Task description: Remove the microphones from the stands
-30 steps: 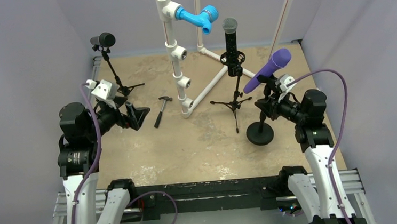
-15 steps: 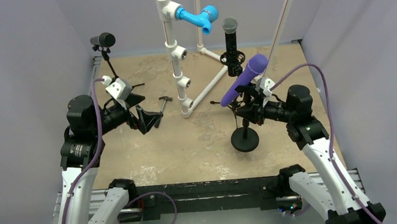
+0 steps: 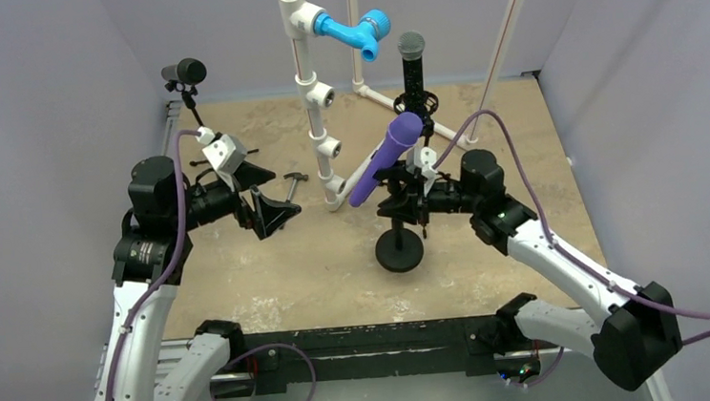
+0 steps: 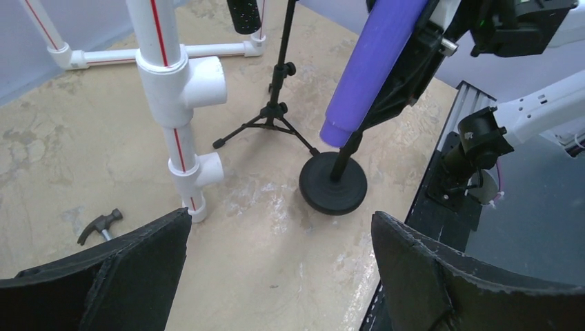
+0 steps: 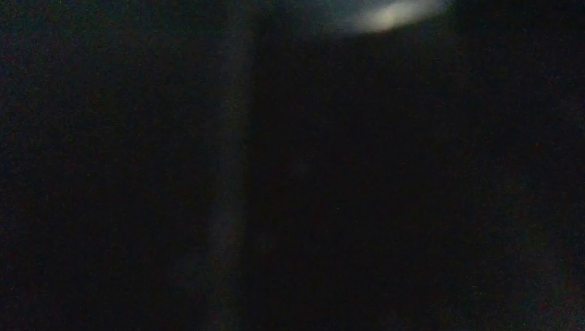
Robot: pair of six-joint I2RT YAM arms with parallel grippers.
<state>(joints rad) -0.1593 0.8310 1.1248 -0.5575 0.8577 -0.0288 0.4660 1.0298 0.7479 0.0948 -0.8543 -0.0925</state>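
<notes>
Two hands are facing each other over the middle of the tabletop (image 3: 358, 286). We are seeing the right hand (image 3: 403, 201) clamping its fingers tight on the upright post of the stand (image 3: 400, 250), just below the clip; its own camera is showing only darkness. The purple microphone (image 3: 384, 159) is sitting tilted in that clip, with its head pointing up toward the far edge and its tail hanging toward the left edge. The stand's round base is lying about midway between the left and right edges, nearer the near edge. The left hand (image 4: 276, 276) is hovering toward the left edge with its fingers (image 4: 103, 276) spread wide and gripping nothing. A hammer (image 3: 294, 179) is lying just beside a white pipe frame (image 3: 314, 98).
</notes>
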